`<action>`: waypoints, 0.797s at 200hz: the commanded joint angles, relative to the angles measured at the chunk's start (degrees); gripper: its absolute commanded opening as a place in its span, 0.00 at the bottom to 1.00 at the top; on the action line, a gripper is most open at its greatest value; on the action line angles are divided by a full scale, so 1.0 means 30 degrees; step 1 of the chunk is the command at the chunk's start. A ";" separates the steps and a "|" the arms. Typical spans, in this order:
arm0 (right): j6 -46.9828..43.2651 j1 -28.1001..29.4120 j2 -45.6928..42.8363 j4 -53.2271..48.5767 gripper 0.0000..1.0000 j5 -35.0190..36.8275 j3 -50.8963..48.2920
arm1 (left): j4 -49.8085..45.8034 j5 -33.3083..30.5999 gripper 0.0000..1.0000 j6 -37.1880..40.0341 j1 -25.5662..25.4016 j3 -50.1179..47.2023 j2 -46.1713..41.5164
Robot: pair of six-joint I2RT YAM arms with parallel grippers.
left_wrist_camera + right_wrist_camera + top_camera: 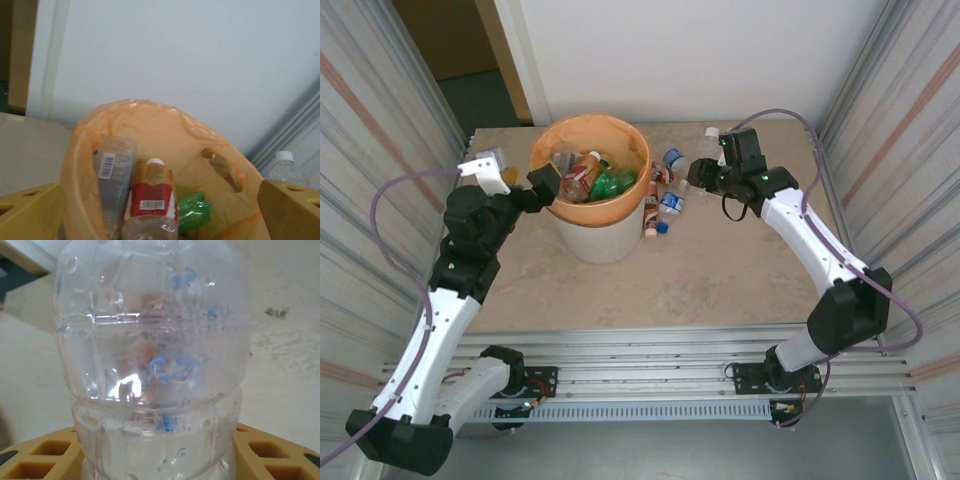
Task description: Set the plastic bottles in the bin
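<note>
**Right pincer clamped on a clear bottle, left pincer spread at the bin's rim**

The right pincer (157,456) (695,178) was pinching a clear bottle (150,365) across its ribbed body, a yellow finger (40,455) on each side. In the wrist view the bottle's long axis ran from 6 to 12 o'clock, and I could not tell which end carried the cap. From above, this grip sat at 3 o'clock of the bin (590,235), apart from its rim. Between them a cluster of loose bottles (670,203) lay on the table (720,290), most with their long axes roughly 12 to 6.

The left pincer (160,212) (544,185) was spread wide with nothing between its fingers, at the bin's 9 o'clock edge. Beyond it, inside the orange liner (150,107), a red-labelled bottle (150,200) pointed its white cap to 12 o'clock. A green bottle (195,210) lay at its 3 o'clock.
</note>
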 commanded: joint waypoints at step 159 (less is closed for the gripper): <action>-0.7859 0.7531 -0.1920 0.6452 0.49 -0.1690 0.0787 | 0.2352 0.8001 0.98 0.0007 -0.4625 0.6312 0.6693</action>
